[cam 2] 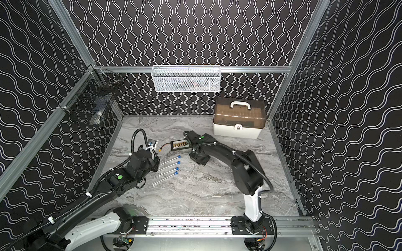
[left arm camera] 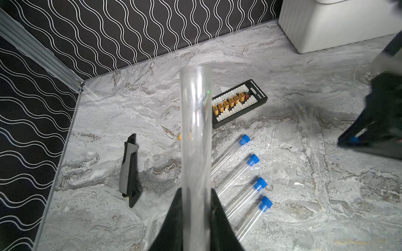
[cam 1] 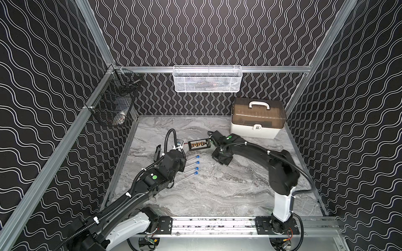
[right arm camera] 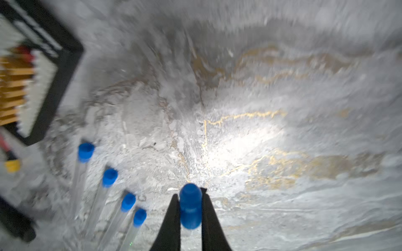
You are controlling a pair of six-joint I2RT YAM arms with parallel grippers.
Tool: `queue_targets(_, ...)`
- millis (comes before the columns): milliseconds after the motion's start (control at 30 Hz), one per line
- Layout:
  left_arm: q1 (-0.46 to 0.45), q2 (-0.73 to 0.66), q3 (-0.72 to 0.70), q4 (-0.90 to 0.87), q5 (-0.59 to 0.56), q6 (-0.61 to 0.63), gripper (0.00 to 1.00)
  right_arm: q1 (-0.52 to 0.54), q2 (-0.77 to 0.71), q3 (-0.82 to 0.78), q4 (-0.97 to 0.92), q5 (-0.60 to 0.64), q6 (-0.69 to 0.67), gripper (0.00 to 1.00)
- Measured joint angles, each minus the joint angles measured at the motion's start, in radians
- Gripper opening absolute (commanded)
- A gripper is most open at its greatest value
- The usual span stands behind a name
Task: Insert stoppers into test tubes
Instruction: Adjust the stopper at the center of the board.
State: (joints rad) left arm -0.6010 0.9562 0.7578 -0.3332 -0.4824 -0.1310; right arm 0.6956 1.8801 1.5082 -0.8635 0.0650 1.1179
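right gripper [right arm camera: 190, 192]: shut tight on one small bright blue plastic stopper [right arm camera: 190, 208], with a round end and a fatter part | left gripper [left arm camera: 195, 192]: squeezing a long clear see-through tube [left arm camera: 195, 130], top open | four more clear tubes [left arm camera: 235, 176]: side by side on the grey marble table [left arm camera: 326, 206], each plugged blue | black board with gold plugs [left arm camera: 239, 103]: white writing, too small to read

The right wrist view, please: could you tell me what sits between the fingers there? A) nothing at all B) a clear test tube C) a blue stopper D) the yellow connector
C: a blue stopper is pinched between the two black fingers of the right gripper.
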Motion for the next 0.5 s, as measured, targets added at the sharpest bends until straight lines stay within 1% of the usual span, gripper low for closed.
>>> queue_targets(33,0.0,0.006,-0.002,0.002,0.0,0.003,0.04,-0.019,-0.035,-0.029,0.026,-0.006,-0.078,0.0)
queue_targets(133,0.003,0.016,-0.017,0.012,0.004,0.008,0.04,-0.068,-0.112,-0.115,0.072,-0.085,-0.386,0.02)
queue_targets(200,0.011,0.018,-0.029,0.014,0.012,0.023,0.04,-0.07,-0.147,-0.162,0.078,-0.148,-0.609,0.06)
queue_targets(267,0.016,0.022,-0.036,0.022,0.024,0.026,0.05,-0.068,-0.19,-0.212,0.087,-0.202,-0.784,0.1)
queue_targets(400,0.047,0.065,-0.069,0.044,0.092,0.029,0.04,-0.07,-0.272,-0.296,0.093,-0.261,-1.085,0.14)
queue_targets(500,0.059,0.078,-0.1,0.045,0.148,0.033,0.04,-0.07,-0.273,-0.351,0.093,-0.29,-1.277,0.16)
